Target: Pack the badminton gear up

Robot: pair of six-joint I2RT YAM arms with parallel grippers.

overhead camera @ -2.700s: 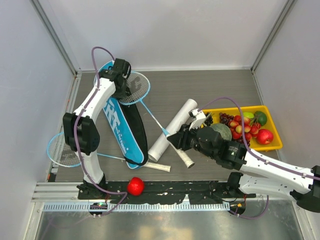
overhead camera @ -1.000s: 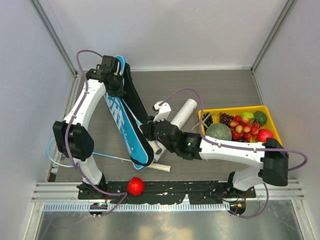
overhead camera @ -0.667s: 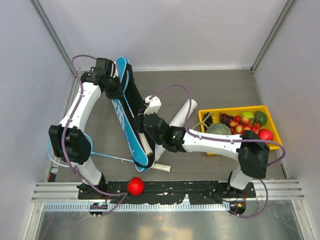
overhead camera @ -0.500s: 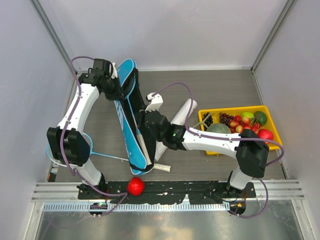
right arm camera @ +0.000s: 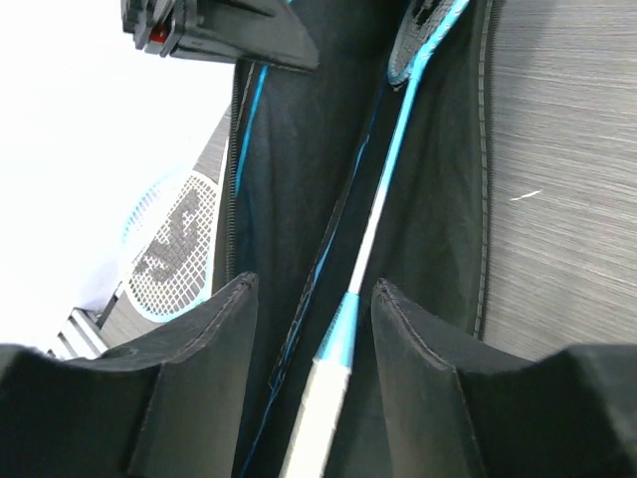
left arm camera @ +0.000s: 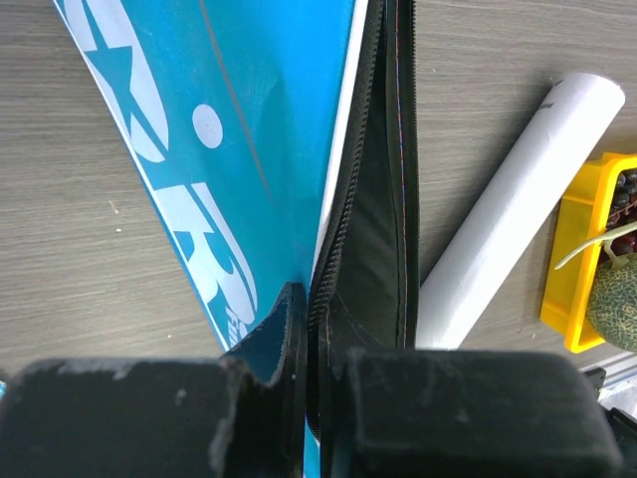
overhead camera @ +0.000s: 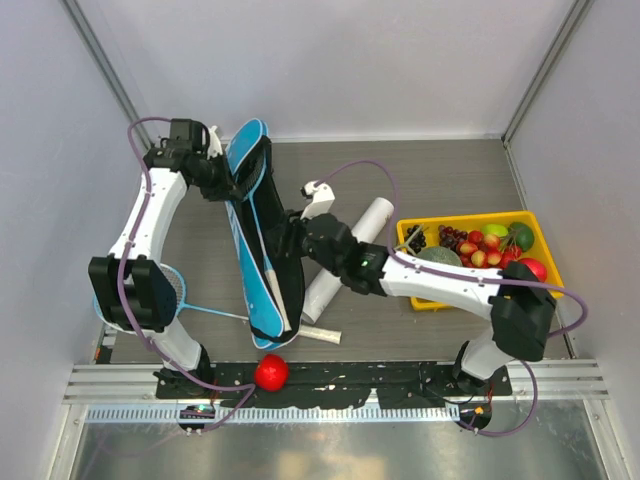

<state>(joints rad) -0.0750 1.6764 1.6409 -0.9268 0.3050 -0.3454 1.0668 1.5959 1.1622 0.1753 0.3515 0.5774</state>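
The blue racket bag [overhead camera: 245, 215] lies open on the table, its black inside [right arm camera: 299, 179] showing. My left gripper [overhead camera: 222, 180] is shut on the bag's zipper edge [left arm camera: 317, 299] near the top and holds the flap up. One light-blue racket [right arm camera: 373, 229] lies inside the bag, and its pale handle [overhead camera: 277, 295] points toward the near edge. My right gripper [right arm camera: 314, 299] hovers open over that shaft, with the fingers apart from it on both sides. The other racket [overhead camera: 150, 295] rests on the table left of the bag. A long white tube [overhead camera: 345, 262] lies right of the bag.
A yellow tray [overhead camera: 478, 218] of fruit stands at the right, close to the tube's far end. A small red ball [overhead camera: 270, 372] sits on the near rail. The second racket's handle [overhead camera: 322, 335] reaches under the bag's lower end. Walls close in on the left and at the back.
My right gripper slid the racket into the bag, then opened and let go of it. The left gripper pulled the bag's flap further left and up, widening the opening.
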